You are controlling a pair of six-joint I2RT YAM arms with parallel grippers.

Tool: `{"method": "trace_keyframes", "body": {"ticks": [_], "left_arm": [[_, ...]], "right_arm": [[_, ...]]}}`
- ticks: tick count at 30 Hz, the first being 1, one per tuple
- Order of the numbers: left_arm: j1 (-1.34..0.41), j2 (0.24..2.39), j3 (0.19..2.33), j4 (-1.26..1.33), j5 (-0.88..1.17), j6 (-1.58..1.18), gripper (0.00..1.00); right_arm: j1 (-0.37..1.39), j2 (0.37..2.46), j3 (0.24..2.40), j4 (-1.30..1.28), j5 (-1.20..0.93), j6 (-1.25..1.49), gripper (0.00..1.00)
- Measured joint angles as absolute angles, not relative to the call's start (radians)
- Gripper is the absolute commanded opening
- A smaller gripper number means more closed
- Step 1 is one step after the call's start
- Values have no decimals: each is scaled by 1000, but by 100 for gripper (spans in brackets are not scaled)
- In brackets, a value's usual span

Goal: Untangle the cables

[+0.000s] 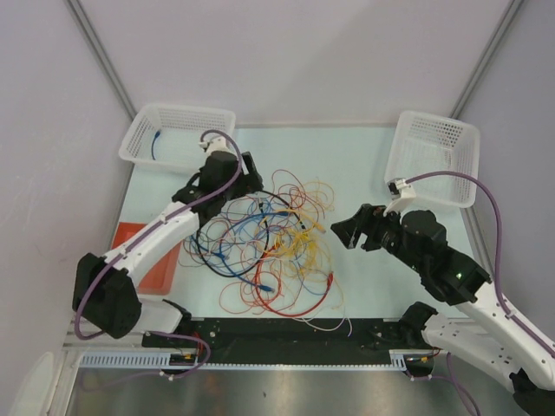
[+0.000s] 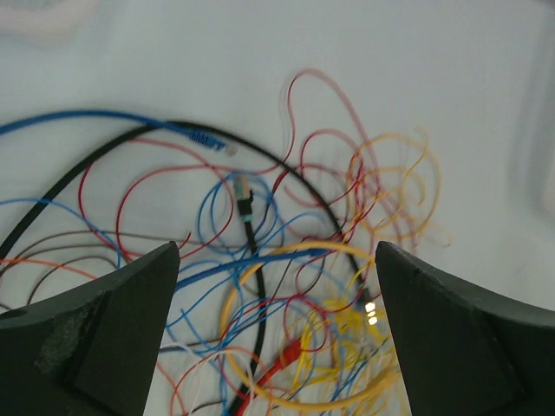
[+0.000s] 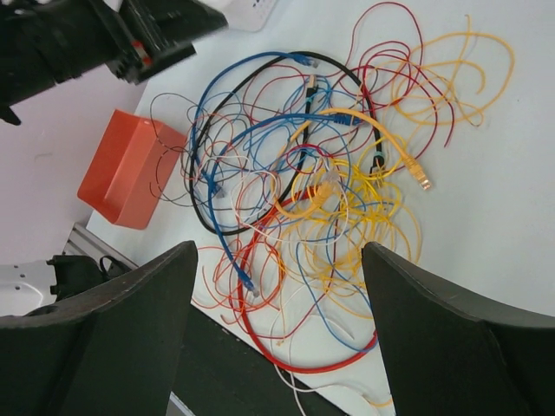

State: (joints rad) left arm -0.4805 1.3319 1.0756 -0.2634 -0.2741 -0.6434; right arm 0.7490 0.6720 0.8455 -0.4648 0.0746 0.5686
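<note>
In top view alone: blue cable [image 1: 154,145] inside left basket [image 1: 132,146].

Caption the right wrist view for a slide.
Open right pincer framing a tangled pile of thin red, blue, yellow and black cables on the pale table, orange plastic bin beside it.

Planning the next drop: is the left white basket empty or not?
Not empty: the top view shows one blue cable lying inside the left basket.
</note>
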Motion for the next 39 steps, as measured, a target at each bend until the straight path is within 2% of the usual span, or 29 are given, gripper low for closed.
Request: {"method": "trace_keyframes", "body": {"ticks": [8,18,21,22,24,25,27,28,30,31,32,39], "left_arm": [[-565,1546,1083,-444,-269,-540,100],[-577,1777,1131,-503,-310,-487,100],[-568,1827,1152,-500,-310,-483,87],[-564,1834,1162,-497,-308,-479,76],[-556,1845,1175,-480,-308,-476,63],[-553,1847,1176,-475,-306,-473,48],[-550,1852,1176,-468,-297,-471,33],[-548,1855,1176,-464,-286,-465,22],[-550,1858,1176,-453,-266,-461,12],[-552,1858,1176,-450,-257,-458,3],[-555,1858,1176,-448,-250,-453,0],[-614,1838,1176,-434,-213,-469,0]], "right_arm": [[770,611,805,-517,116,603,81],[779,596,793,-537,136,621,80],[782,596,793,-542,143,621,80],[782,596,793,-543,144,621,80],[783,596,793,-543,147,621,80],[783,596,793,-543,150,621,80],[783,596,793,-543,152,621,80],[783,598,793,-543,153,620,80],[783,599,793,-543,153,621,80],[783,599,793,-543,153,620,80],[783,599,793,-543,153,621,80],[785,592,793,-542,153,627,79]]}}
